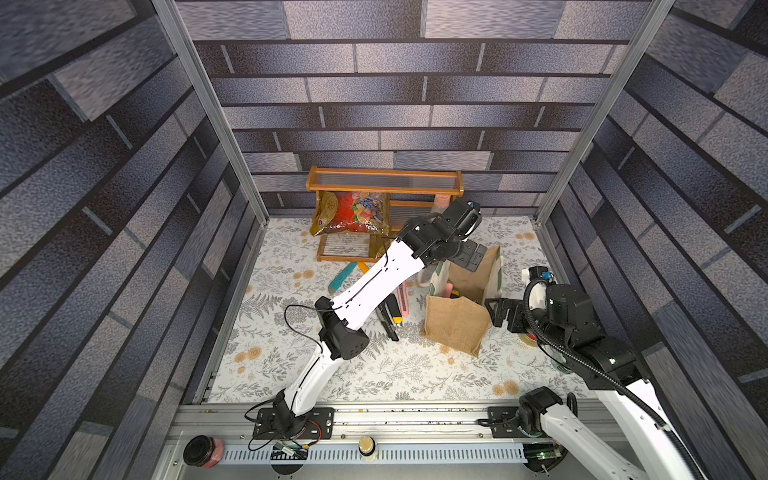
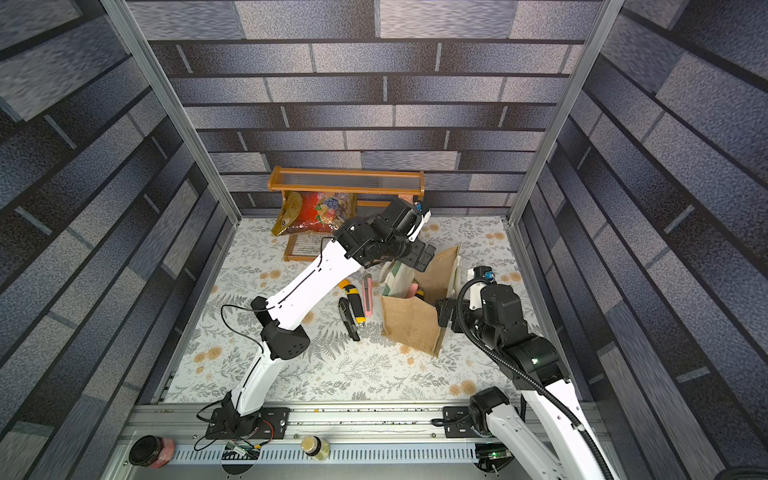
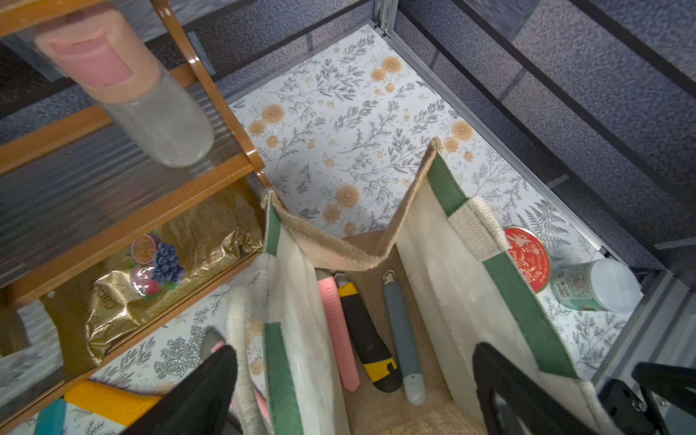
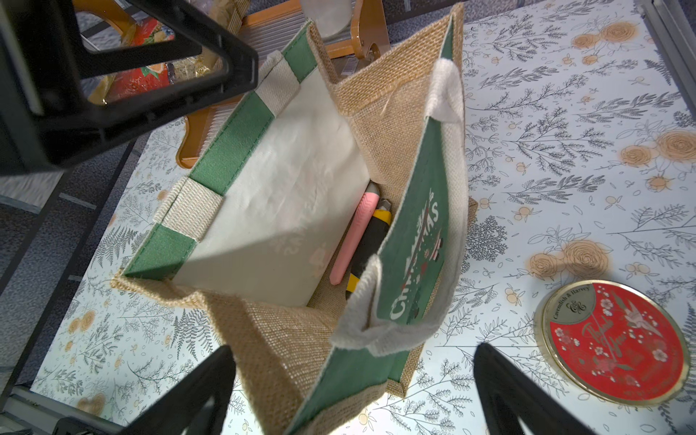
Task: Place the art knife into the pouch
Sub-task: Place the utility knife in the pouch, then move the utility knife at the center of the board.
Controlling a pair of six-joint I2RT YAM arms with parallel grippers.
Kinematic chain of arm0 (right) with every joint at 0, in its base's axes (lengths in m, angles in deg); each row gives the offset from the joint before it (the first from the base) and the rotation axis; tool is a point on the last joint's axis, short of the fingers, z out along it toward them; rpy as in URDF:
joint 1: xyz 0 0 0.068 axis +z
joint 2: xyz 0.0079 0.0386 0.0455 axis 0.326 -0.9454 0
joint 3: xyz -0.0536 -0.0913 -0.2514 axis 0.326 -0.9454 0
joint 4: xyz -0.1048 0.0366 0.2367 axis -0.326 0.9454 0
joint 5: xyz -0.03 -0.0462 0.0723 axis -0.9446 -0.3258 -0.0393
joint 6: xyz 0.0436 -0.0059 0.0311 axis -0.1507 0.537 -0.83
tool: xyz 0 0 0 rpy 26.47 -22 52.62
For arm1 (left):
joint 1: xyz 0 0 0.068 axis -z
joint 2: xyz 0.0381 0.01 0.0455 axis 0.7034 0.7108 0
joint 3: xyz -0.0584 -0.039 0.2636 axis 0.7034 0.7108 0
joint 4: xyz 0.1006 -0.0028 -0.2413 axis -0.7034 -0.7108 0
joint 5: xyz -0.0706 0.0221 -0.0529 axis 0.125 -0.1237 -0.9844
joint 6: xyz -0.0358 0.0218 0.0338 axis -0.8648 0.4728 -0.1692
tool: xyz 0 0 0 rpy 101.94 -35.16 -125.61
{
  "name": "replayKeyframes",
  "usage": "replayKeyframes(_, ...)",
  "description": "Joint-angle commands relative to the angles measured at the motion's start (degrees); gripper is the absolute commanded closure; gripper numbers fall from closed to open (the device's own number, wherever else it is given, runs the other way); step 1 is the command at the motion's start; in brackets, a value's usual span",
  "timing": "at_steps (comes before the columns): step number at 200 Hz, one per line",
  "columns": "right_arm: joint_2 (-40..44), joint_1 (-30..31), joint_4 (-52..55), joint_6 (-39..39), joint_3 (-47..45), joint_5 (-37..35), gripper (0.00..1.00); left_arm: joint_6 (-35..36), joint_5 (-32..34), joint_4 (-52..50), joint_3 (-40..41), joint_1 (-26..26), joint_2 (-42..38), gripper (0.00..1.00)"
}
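**Being Held Apart: Both Grippers at the Open Pouch**

Nearest the base rail, the right gripper [image 1: 505, 311] is being held just beside the right wall of the pouch [image 1: 455, 328]. Its jaws are spread wide with nothing clamped, and whether the burlap is being touched cannot be told. The pouch is being supported upright by the floral table [image 1: 374, 374], mouth open. On its floor the grey art knife [image 3: 401, 331] is being shown lying flat, just beside a black-and-yellow cutter [image 3: 367, 339] and a pink cutter [image 3: 337, 331]. To the pouch's left, more loose cutters [image 2: 355, 305] are being shown lying on the table. A red tin [image 4: 614, 341] is being seen near the pouch's right side. Farther back, the left gripper [image 3: 354, 348] is being held above the pouch's far end, jaws wide apart and empty. Behind it, a gold-red snack bag [image 1: 353, 214] is being carried by the wooden rack [image 1: 384, 180] against the back wall.
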Motion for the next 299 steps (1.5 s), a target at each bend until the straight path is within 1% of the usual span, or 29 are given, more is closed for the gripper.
replayKeyframes(1, 0.90, -0.27, 1.25, 0.58, 1.53, 0.02, 0.00, 3.39, 6.09, -3.34, -0.20, 0.01, -6.41, 0.00)
replayKeyframes(19, 1.28, -0.27, 0.66, 0.61, 1.15, 0.52, 0.00, 4.32, 9.32, -2.34, 4.93, 0.01, -9.34, 0.00)
replayKeyframes(31, 1.26, -0.27, 0.41, 0.58, 1.00, 0.63, 0.00, 4.31, 10.87, 0.75, 11.08, -0.04, -12.69, 0.00)
replayKeyframes(62, 0.79, -0.29, 0.48, 1.00, 1.25, 0.63, 0.00, 3.59, 10.87, 13.10, 32.50, -1.00, -24.56, 0.00)
replayKeyframes(87, 0.44, -0.28, 0.11, 1.08, 1.22, 0.22, 0.00, 1.27, 11.05, 18.62, 44.94, -3.50, -32.38, 0.00)
replayKeyframes(105, 0.20, -0.27, -0.36, 0.93, 1.08, 0.19, 0.00, -2.42, 11.95, 20.73, 53.92, -7.30, -37.56, 0.00)
replayKeyframes(136, -0.15, -0.27, -0.84, 0.87, 1.00, -0.18, 0.00, -9.69, 8.79, 25.08, 69.76, -16.20, -47.46, 0.00)
replayKeyframes(151, -0.37, -0.27, -1.01, 0.93, 1.16, -0.47, 0.00, -11.34, 10.84, 27.35, 76.80, -20.12, -51.71, 0.00)
replayKeyframes(167, -0.86, -0.27, -1.04, 0.94, 1.82, -1.23, 0.00, -12.13, 13.14, 27.82, 82.27, -24.66, -54.04, 0.00)
replayKeyframes(185, -1.30, -0.27, -1.30, 0.93, 2.55, -1.90, 0.00, -12.88, 12.32, 28.14, 87.04, -29.94, -54.38, 0.00)
replayKeyframes(213, -1.90, -0.26, -2.03, 0.77, 3.28, -1.58, 0.00, -11.77, 10.77, 30.03, 90.41, -34.55, -50.70, 0.00)
replayKeyframes(238, -2.38, -0.34, -2.10, 0.44, 3.63, -1.37, 0.00, -8.29, 13.13, 30.25, 89.46, -35.18, -43.61, 0.00)
replayKeyframes(253, -2.52, -0.27, -1.95, 0.23, 3.63, -1.36, 0.00, -5.37, 13.68, 31.19, 88.88, -35.04, -39.44, 0.06)
replayKeyframes(264, -2.47, -0.31, -1.85, 0.19, 3.54, -1.36, 0.00, -4.10, 12.68, 30.89, 87.64, -35.16, -36.43, 0.08)
replayKeyframes(270, -2.47, -0.27, -1.69, 0.15, 3.59, -1.39, 0.00, -3.71, 12.74, 30.23, 86.64, -35.09, -34.54, 0.11)
replayKeyframes(299, -2.31, -0.27, -0.99, 0.13, 3.72, -1.82, 0.00, -1.10, 17.52, 29.32, 83.37, -33.45, -28.00, 0.17)
